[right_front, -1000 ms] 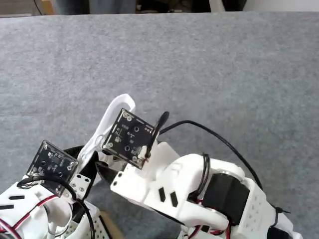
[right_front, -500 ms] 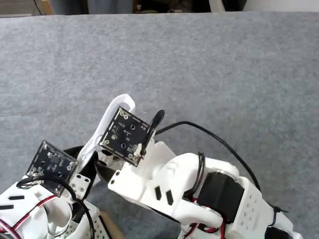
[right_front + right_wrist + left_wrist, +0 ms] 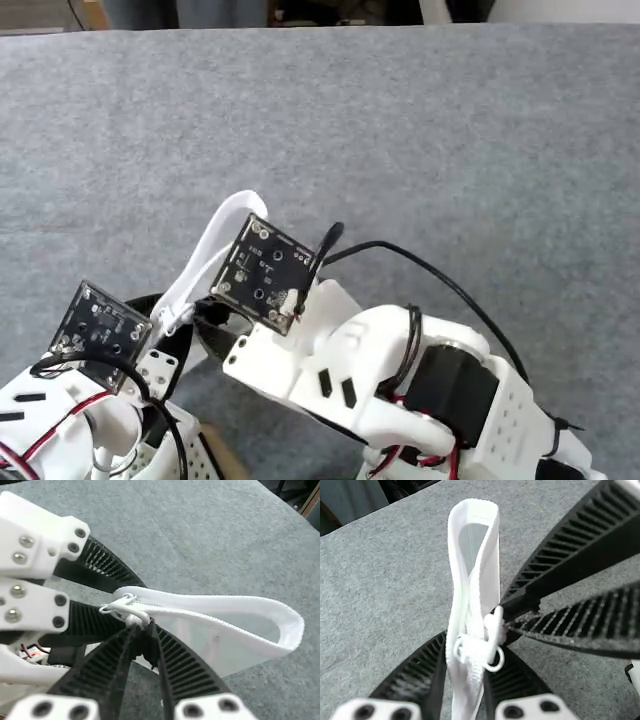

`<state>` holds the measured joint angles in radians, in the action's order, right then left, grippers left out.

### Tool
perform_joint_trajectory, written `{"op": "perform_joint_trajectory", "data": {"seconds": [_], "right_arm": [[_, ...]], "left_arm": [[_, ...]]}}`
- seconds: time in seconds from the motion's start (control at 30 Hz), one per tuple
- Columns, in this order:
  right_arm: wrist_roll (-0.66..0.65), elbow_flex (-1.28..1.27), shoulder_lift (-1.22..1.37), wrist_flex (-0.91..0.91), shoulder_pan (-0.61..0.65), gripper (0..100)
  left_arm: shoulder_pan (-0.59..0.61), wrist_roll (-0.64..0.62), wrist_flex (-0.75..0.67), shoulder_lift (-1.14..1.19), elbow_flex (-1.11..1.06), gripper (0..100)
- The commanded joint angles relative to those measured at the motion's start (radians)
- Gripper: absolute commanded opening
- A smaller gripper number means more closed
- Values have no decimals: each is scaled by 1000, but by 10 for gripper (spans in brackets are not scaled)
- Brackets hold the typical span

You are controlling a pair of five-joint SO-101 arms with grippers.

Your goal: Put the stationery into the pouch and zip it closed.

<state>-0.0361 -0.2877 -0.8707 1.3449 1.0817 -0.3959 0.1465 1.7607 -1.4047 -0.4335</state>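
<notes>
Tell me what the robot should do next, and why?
Probably slide the small white zipper pull along the white soft pouch toward its far end. The right fingers pinch the pull, the left fingers clamp the pouch beside it, and the mouth gapes open.

Pouch stands on edge over table, near-left part. Left gripper clamps its near end w/ right gripper just beside it, pinching zip pull on top.

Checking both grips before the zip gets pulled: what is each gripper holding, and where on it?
Both hold the white pouch. The left gripper clamps its zipper edge at one end; the right gripper pinches the zipper pull there.
</notes>
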Motion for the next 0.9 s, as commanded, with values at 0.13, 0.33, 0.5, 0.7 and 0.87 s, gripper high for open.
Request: {"op": "perform_joint_trajectory", "data": {"seconds": [0.13,0.33,0.5,0.7,0.87], "right_arm": [[-32,-47,13,69,2,60],[-32,-102,13,63,20,178],[-12,-104,13,66,35,176],[6,-108,13,43,55,174],[3,-102,13,46,55,174]], "left_arm": [[-10,-11,2,5,13,29],[-10,-11,2,5,25,29],[-10,-11,2,3,25,29],[-10,-12,2,3,33,29],[-10,-12,2,3,35,29]]}}
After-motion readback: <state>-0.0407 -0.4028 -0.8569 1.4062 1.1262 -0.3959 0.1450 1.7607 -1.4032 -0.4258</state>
